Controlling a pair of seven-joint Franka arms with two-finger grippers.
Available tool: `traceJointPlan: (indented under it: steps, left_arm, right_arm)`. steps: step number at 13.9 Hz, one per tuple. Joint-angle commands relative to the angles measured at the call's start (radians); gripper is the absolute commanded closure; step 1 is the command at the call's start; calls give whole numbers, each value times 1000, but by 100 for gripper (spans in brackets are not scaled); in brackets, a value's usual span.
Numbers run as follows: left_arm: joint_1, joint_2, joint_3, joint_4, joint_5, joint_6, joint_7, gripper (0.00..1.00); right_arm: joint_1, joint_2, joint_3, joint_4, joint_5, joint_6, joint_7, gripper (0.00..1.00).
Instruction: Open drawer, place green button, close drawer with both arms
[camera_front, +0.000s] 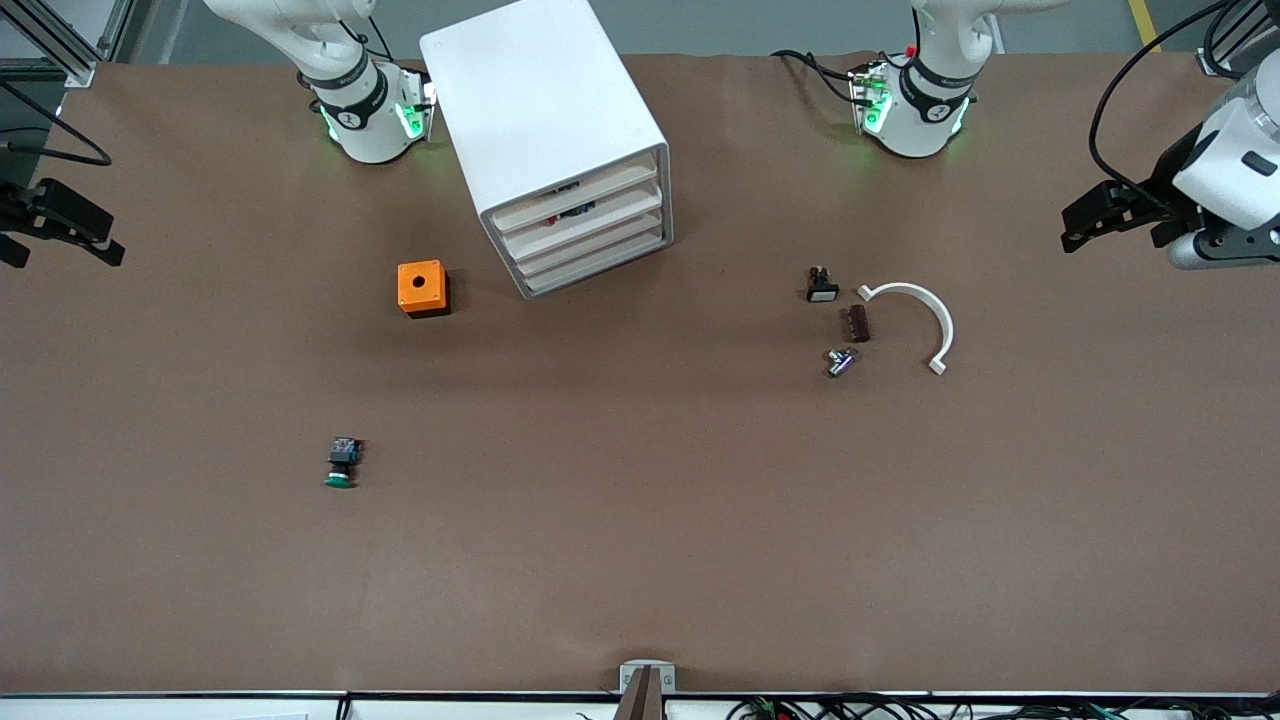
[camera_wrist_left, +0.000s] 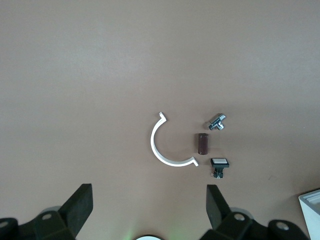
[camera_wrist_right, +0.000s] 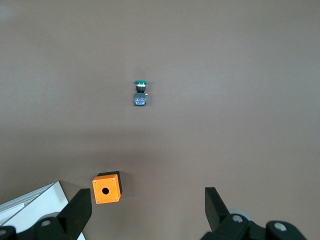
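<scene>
Front view, read from the right arm's end of the table to the left arm's end: the right gripper (camera_front: 55, 235) hangs at the table's edge, jaws spread wide with nothing between them, its arm waiting. Next comes the button (camera_front: 342, 463), lying on its side on the brown table (camera_front: 640, 560), green cap pointing toward the front camera, well apart from everything else. Farther from the camera sits an orange box (camera_front: 423, 288) with a round hole in its top. Beside it stands the white drawer cabinet (camera_front: 560, 140) (all drawers look pushed in), turned at an angle. Toward the left arm's end lies a small cluster: a black switch with white cap (camera_front: 821, 286), a brown block (camera_front: 858, 323), a silvery metal part (camera_front: 840, 361) and a white curved clip (camera_front: 915, 320). Last, the left gripper (camera_front: 1100, 215) hangs over the table's edge, also wide open and empty.

Right wrist view shows the button (camera_wrist_right: 140, 92) and orange box (camera_wrist_right: 106, 188) below its fingers (camera_wrist_right: 77, 212).
</scene>
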Motion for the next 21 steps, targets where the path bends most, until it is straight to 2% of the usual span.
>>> traceJointPlan:
  steps: [1,5,9,13,15,18,21]
  left_arm:
    - [13,10,2,15,-6,-8,15,0]
    - [21,15,0,18,-9,-8,6,0]
    - [21,82,-1,87,-18,-31,9,0]
    - [9,150,-4,85,-11,-31,9,0]
    - [10,224,-4,98,-7,-30,9,0]
    - [-46,396,-9,202,-6,-28,-26,0]
    - [-66,543,-12,245,-18,5,-232,0]
  right_arm:
    - [-14,0,12,13,-8,-6,-12,0]
    - [-14,1,12,13,-8,-6,-12,0]
    - [-9,7,13,13,-8,-4,-12,0]
    - [-7,21,16,13,-5,-1,-12,0]
    - [-7,30,16,13,-2,11,-12,0]
    - [-7,41,18,13,0,52,-10,0]
    - [22,92,18,6,-5,53,-12,0]
